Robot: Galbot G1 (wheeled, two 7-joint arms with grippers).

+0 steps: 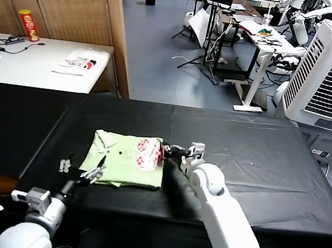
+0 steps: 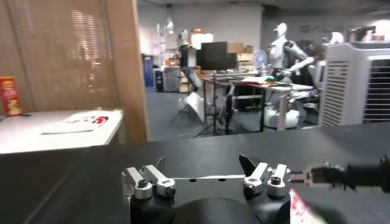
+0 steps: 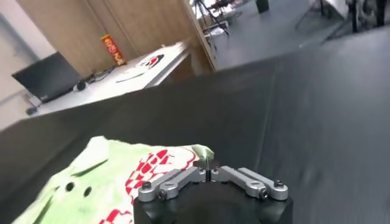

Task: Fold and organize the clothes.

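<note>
Under the right tool (image 3: 209, 175), pinched shirt (image 1: 125, 160) edge; fingertips barely visible.

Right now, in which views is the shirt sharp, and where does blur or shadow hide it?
Head view: the shirt is evenly lit and clear, with the right gripper at its right edge. Right wrist view: the near cloth is soft and out of focus. Left wrist view: only a blurred corner shows beyond the open left gripper.
</note>
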